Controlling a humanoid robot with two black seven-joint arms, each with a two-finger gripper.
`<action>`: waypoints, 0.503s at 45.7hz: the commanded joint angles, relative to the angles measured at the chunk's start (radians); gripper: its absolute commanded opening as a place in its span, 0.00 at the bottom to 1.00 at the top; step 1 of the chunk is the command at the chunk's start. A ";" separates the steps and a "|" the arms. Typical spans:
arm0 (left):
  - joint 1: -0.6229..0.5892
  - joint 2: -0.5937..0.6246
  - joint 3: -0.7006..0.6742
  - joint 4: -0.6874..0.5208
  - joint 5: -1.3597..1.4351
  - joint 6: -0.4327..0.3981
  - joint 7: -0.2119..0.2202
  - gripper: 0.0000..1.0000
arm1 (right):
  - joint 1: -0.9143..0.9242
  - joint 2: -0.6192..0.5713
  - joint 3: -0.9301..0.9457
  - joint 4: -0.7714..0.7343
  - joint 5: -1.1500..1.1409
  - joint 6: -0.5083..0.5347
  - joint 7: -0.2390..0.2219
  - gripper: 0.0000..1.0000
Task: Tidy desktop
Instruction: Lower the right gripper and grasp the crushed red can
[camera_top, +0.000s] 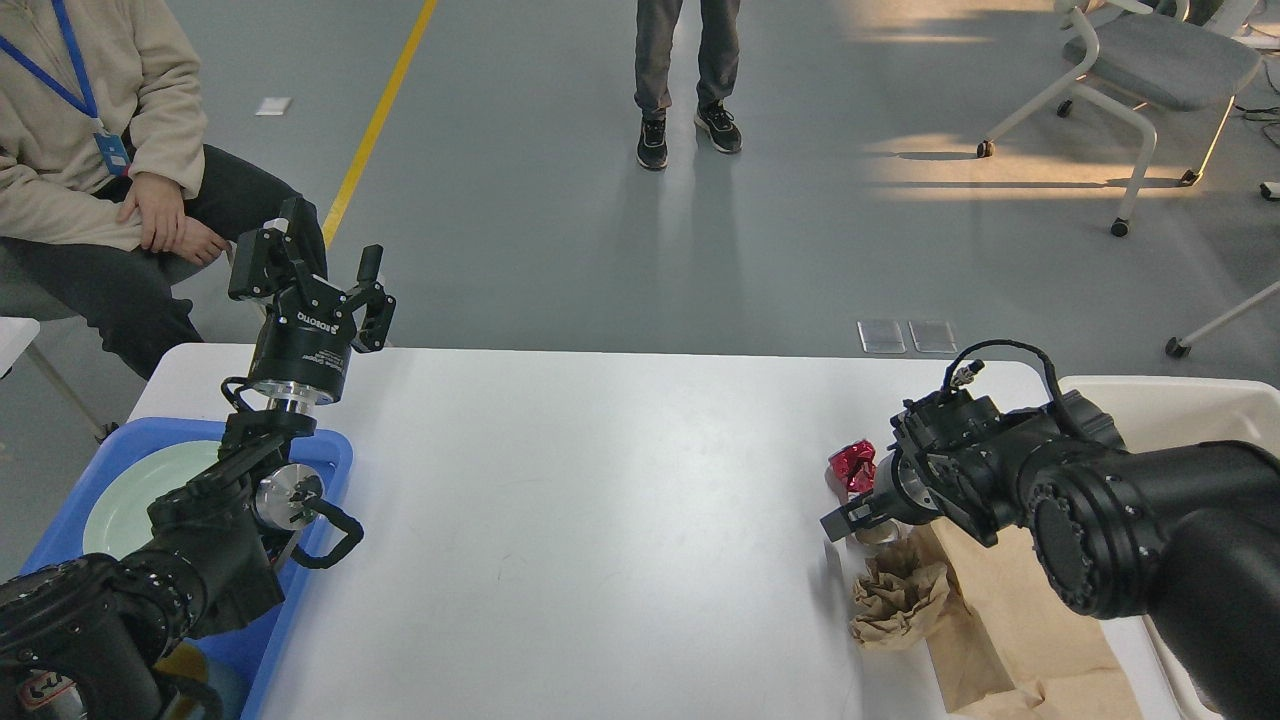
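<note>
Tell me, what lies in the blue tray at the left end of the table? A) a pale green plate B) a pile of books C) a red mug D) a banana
A: a round pale green plate lies flat in the blue tray, partly hidden behind the robot's left arm, and nothing red, no books and no fruit show there.

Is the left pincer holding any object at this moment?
No, the left pincer is raised above the far left corner of the desktop with its fingers spread and nothing between them.
</note>
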 joint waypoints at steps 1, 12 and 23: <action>0.000 0.000 0.000 0.000 -0.001 0.000 0.000 0.96 | -0.003 -0.003 0.003 0.001 0.004 -0.020 -0.003 0.94; 0.000 0.000 0.000 0.000 0.001 0.000 0.000 0.96 | -0.003 -0.003 -0.002 0.009 0.000 -0.005 -0.026 0.52; 0.000 0.000 0.000 0.000 0.001 0.000 0.001 0.96 | -0.002 -0.006 0.000 0.015 0.000 0.003 -0.066 0.32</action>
